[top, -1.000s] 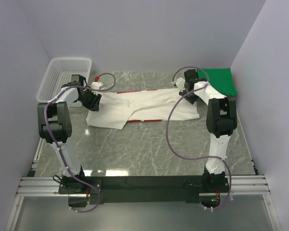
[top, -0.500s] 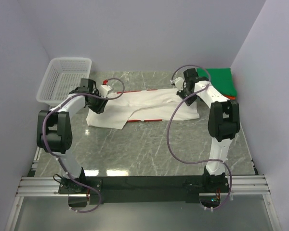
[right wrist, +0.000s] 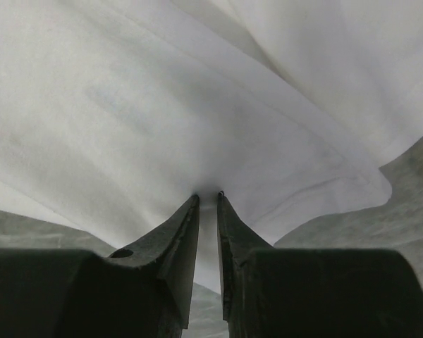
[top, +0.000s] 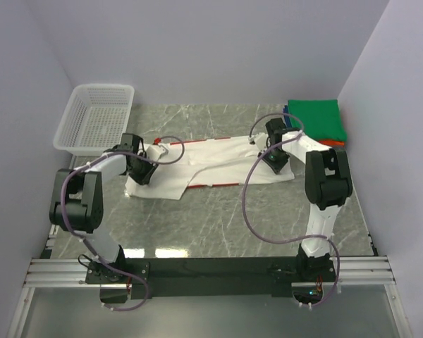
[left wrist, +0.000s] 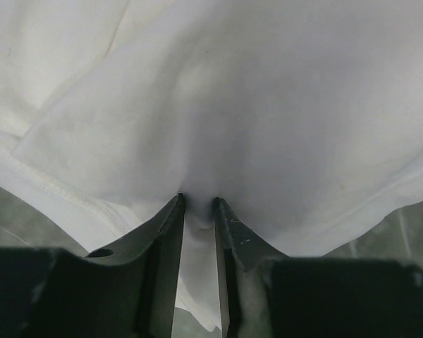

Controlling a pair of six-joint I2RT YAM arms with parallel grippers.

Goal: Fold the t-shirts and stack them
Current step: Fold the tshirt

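The white tee [top: 218, 158] lies stretched sideways across the far middle of the table [top: 218, 218]. Broad bare marble runs between its near edge and the arm bases. Its left end is near the basket [top: 95, 116] but apart from it. Its right end lies just beside the green tee [top: 316, 118] in the far right corner. Walls close in on the left, right and behind.

The left jaws, nearly together, pinch a ridge of white cloth at the left end. The right jaws do likewise at the right end.

The print is mostly folded out of sight, and only thin red strips [top: 211, 186] show. A blue tee [top: 286, 113] and an orange tee [top: 331, 143] show only as slivers under the green one. Cloth nearly fills both wrist views.
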